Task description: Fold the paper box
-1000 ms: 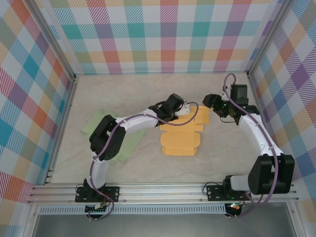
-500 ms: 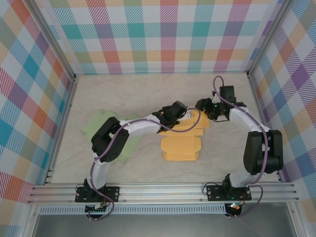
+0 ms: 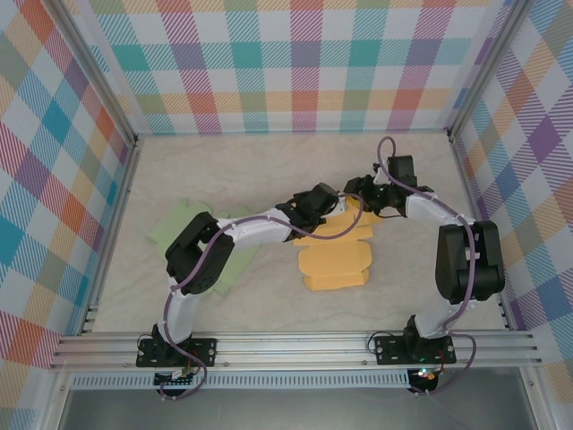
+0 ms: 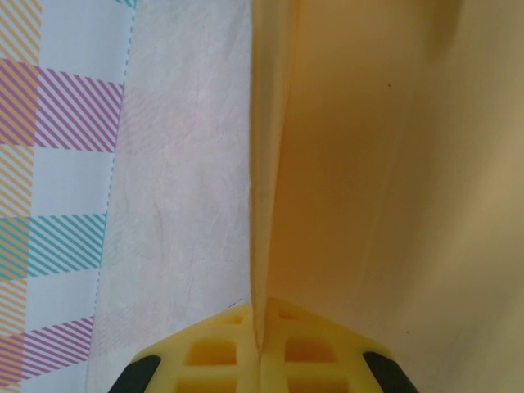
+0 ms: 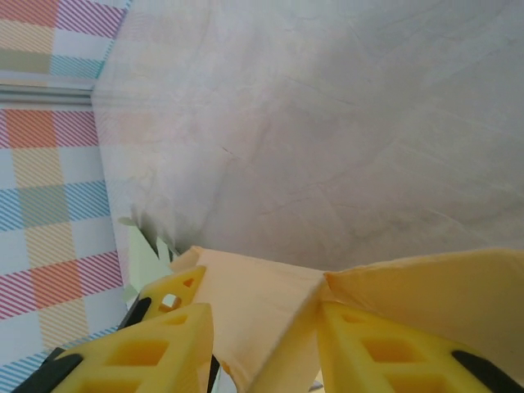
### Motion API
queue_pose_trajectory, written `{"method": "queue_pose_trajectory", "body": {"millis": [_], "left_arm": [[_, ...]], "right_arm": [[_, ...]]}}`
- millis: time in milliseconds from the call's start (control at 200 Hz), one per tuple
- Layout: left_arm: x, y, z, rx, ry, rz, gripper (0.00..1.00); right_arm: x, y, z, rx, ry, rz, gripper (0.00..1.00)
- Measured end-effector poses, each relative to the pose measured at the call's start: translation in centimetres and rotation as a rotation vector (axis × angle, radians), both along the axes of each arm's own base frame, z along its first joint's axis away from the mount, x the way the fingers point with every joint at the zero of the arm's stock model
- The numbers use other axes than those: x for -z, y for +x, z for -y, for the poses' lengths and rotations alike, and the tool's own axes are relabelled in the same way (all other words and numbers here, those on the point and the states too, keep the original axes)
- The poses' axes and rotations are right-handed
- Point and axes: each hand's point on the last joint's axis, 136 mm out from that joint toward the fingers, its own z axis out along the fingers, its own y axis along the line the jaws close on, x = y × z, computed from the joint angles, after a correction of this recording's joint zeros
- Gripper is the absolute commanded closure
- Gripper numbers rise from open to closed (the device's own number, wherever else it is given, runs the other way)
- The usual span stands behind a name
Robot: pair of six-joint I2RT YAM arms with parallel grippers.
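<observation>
- Top external view: the paper box (image 3: pixel 336 267), a flat orange die-cut blank, lies near the middle of the bench (image 3: pixel 269 170). Its near half is flat on the surface and its far flaps are lifted where the two arms meet.
- It looks like thin card: light, easily creased, and likely to skate on the smooth top unless one part is pinned. The best holds are probably flap edges close to the scored lines, since a pinch mid-panel could leave a stray crease.
- The left end effector (image 4: pixel 260 348) is closed on the box. In the left wrist view a raised edge of the card runs straight down into the seam between its two yellow fingertips.
- The right end effector (image 5: pixel 266 352) stands with its jaws apart around an upright flap at the box's far right corner. Gaps show beside the card, so it straddles the flap without clamping it.
- A pale green sheet (image 3: pixel 175 228) lies to the left, well apart from the box and partly under the left arm.
- The bench top is pale, matt and faintly wrinkled, like a cloth or paper cover.
- Plaid-patterned walls (image 3: pixel 304 63) close in three sides, and an aluminium rail (image 3: pixel 295 345) carries the arm bases along the near edge.
</observation>
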Motion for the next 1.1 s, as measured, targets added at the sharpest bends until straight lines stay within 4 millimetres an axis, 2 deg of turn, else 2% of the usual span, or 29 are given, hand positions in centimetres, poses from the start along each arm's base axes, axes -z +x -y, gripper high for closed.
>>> {"method": "queue_pose_trajectory", "body": {"millis": [225, 475, 570, 645, 870, 965, 1100], "left_arm": [[0.1, 0.2, -0.3, -0.015, 0.001, 0.017, 1.00], [0.3, 0.2, -0.6, -0.020, 0.014, 0.026, 1.00], [0.3, 0.2, -0.6, -0.020, 0.013, 0.026, 1.00], [0.3, 0.2, -0.6, -0.020, 0.013, 0.026, 1.00], [0.3, 0.2, -0.6, -0.020, 0.013, 0.026, 1.00], [0.3, 0.2, -0.6, -0.021, 0.013, 0.025, 1.00], [0.4, 0.2, -0.6, -0.021, 0.013, 0.025, 1.00]], "right_arm": [[0.2, -0.5, 0.5, 0.014, -0.037, -0.006, 0.53], [-2.5, -4.0, 3.8, 0.085, -0.161, 0.063, 0.50], [-2.5, -5.4, 5.0, 0.110, -0.194, 0.075, 0.49], [-1.2, -6.4, 5.5, 0.119, -0.213, 0.051, 0.50], [5.3, -9.8, 6.0, 0.098, -0.252, -0.104, 0.47], [6.8, -10.0, 6.1, 0.094, -0.261, -0.125, 0.47], [8.0, -9.2, 5.8, 0.089, -0.262, -0.125, 0.48]]}}
